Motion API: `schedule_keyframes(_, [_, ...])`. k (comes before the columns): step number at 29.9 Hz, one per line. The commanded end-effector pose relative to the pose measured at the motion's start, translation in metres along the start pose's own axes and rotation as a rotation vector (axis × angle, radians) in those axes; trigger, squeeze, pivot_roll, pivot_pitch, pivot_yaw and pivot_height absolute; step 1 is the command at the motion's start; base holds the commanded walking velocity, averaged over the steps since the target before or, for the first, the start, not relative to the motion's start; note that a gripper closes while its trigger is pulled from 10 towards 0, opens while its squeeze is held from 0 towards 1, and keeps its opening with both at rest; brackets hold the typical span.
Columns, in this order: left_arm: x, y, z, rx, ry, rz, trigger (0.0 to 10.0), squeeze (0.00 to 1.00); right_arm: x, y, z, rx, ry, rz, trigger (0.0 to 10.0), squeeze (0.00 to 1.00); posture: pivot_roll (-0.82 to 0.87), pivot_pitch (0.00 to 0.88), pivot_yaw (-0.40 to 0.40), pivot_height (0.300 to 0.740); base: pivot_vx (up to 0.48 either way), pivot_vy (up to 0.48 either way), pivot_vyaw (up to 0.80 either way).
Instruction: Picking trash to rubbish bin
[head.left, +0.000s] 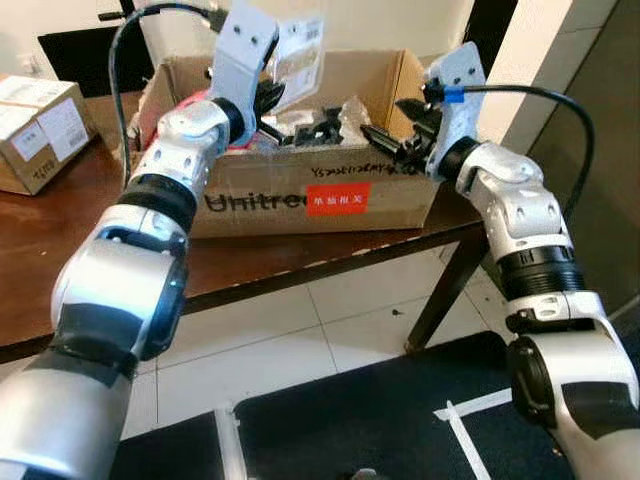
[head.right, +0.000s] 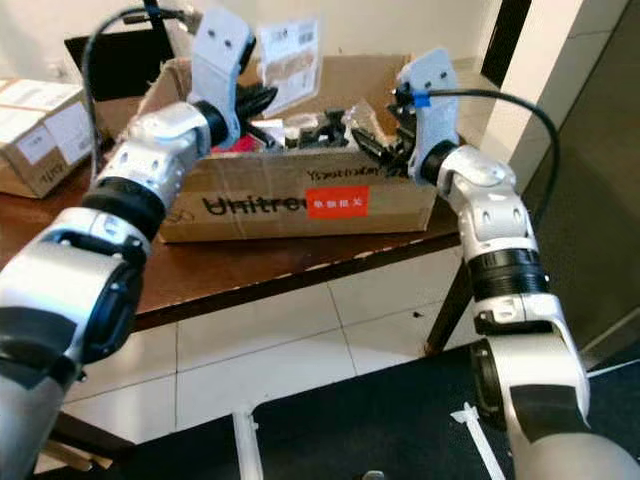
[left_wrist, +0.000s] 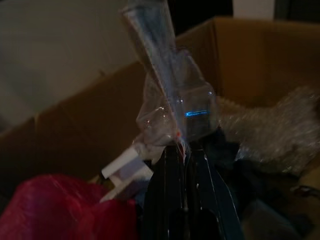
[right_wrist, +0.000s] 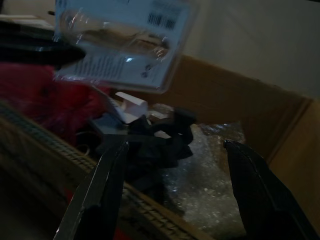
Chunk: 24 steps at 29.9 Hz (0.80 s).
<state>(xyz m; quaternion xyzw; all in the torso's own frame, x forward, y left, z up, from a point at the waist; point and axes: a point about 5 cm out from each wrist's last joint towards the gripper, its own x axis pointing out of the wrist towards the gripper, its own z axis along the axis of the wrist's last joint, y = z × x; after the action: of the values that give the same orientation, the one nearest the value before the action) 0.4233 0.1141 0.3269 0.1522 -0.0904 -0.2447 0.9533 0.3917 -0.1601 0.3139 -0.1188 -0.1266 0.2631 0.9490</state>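
Note:
An open cardboard box (head.left: 300, 205) printed "Unitree" stands on a dark wooden table (head.left: 70, 250). Inside lie a red bag (left_wrist: 65, 210), black pieces (head.left: 320, 125) and bubble wrap (right_wrist: 210, 175). My left gripper (head.left: 268, 100) is over the box's left half, shut on the lower edge of a clear plastic package (head.left: 298, 55) with a white barcode label, which it holds upright above the contents. My right gripper (head.left: 385, 140) is open just over the box's front right rim, with nothing between its fingers (right_wrist: 107, 185); the package (right_wrist: 125, 40) hangs ahead of it.
A smaller taped cardboard box (head.left: 35, 130) sits at the table's left. The table leg (head.left: 445, 290) stands by my right arm. Below are white floor tiles and a black mat (head.left: 380, 420) with white tape. A pale wall corner rises at the right.

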Motion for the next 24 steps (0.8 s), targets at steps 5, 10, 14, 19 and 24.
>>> schedule_keyframes(5, [0.003, -0.001, 0.003, -0.023, 0.042, 0.013, 10.0, 0.0, 0.006, 0.006, 0.005, 0.007, 0.041, 0.042, 10.0, 0.0, -0.08, 0.18, 0.068, 0.74, 0.0, 0.0, 0.0])
schedule_keyframes(10, [0.004, -0.002, 0.004, -0.087, 0.055, 0.008, 10.0, 0.29, 0.01, 0.013, 0.007, -0.038, 0.11, 0.123, 10.0, 0.0, -0.08, 0.188, 0.062, 0.74, 0.0, 0.0, 0.0])
schedule_keyframes(14, [0.005, -0.001, 0.009, -0.132, 0.043, 0.003, 10.0, 1.0, 0.014, 0.018, 0.012, -0.05, 0.116, 0.16, 10.0, 0.0, -0.07, 0.189, 0.053, 0.74, 0.0, 0.0, 0.0])
schedule_keyframes(19, [0.005, 0.0, 0.011, -0.123, 0.04, -0.007, 10.0, 1.0, 0.015, 0.023, 0.014, -0.037, 0.114, 0.186, 10.0, 0.0, -0.07, 0.187, 0.046, 0.74, 0.0, 0.0, 0.0])
schedule_keyframes(24, [0.004, 0.001, 0.011, -0.125, 0.037, -0.003, 10.0, 1.0, 0.015, 0.025, 0.013, -0.046, 0.128, 0.201, 10.0, 0.0, -0.07, 0.185, 0.042, 0.74, 0.0, 0.0, 0.0])
